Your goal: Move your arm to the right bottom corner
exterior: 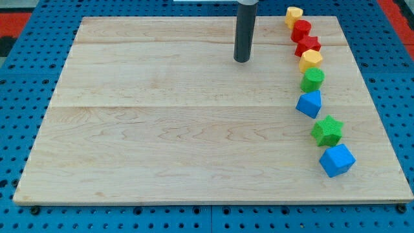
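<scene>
My tip sits near the table's top centre — no jaws on this rod, so nothing is grasped. Right of it, blocks curve downward to the blue cube — guarding my target corner, so I'd approach from the left.

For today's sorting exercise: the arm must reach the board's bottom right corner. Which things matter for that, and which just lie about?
Belong to the job:
my tip
wooden board, bottom right corner

Just lying about:
yellow block
red cylinder
red star
yellow block
green block
blue block
green star
blue cube
</scene>
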